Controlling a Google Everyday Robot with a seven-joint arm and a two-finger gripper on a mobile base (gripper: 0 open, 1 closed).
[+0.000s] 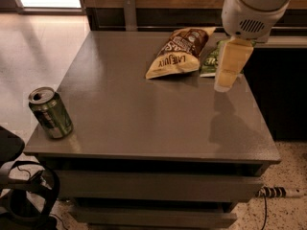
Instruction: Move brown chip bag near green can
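Camera view: steer the gripper [224, 83] — hanging over the far right of the table [144, 123], empty, whether open or shut impossible to tell — left onto the brown bag [177, 51] at the back, clear of the green bag [210, 63], then toward the can [50, 113] at the near-left corner.

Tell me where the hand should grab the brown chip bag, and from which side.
Probably from above, across the puffed middle of the brown chip bag, since it lies flat on the table. Avoid the edge beside the green chip bag. The hand hangs over that green bag.
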